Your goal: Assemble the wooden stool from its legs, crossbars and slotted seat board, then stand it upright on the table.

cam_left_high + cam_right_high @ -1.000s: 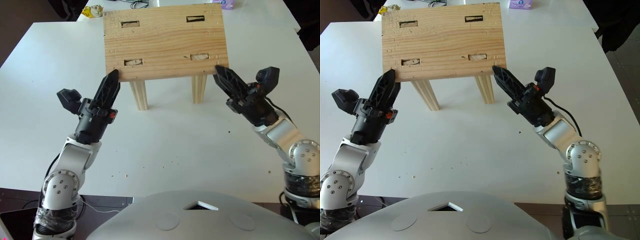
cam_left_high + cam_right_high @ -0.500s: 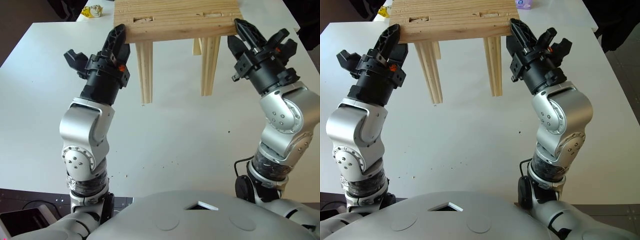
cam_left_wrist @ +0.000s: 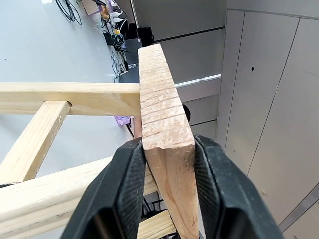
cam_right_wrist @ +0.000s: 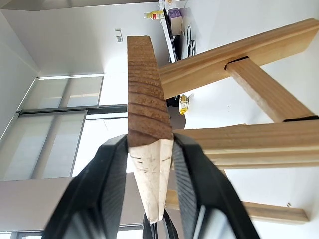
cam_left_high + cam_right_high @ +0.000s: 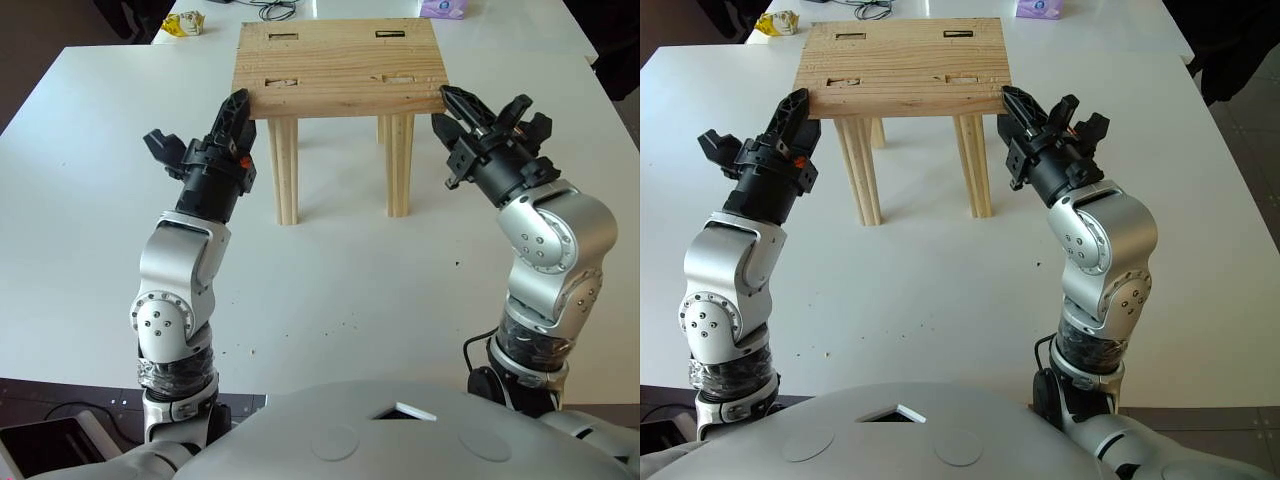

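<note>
L gripper [image 5: 236,106]: clamped on the seat board [image 5: 340,55] at the stool's [image 5: 908,110] front-left corner. Opening = board thickness only. Wrist cam shows both pads [image 3: 127,191] flat on the two board faces, with the edge grain between them.
R gripper [image 5: 453,100]: same on the stool's front-right corner, fingers [image 4: 99,189] pinching the board edge, no gap at the contact.
Both arms come up from the near side of the stool, one per side, wrists just below seat level.
Stool: assembled and upright, seat on top with 4 slots showing. Front legs [image 5: 285,170] hang straight down and their feet look to be on the table [image 5: 80,150], though can't confirm contact. Back legs partly hidden behind the front pair. Under the seat, a crossbar [image 4: 269,92] is seated into a leg.
Beyond the stool, at the far table edge: yellow wrapper [image 5: 186,22] to its far left, cables [image 5: 270,8] behind it, purple box [image 5: 443,8] to its far right. All well apart from the stool.
</note>
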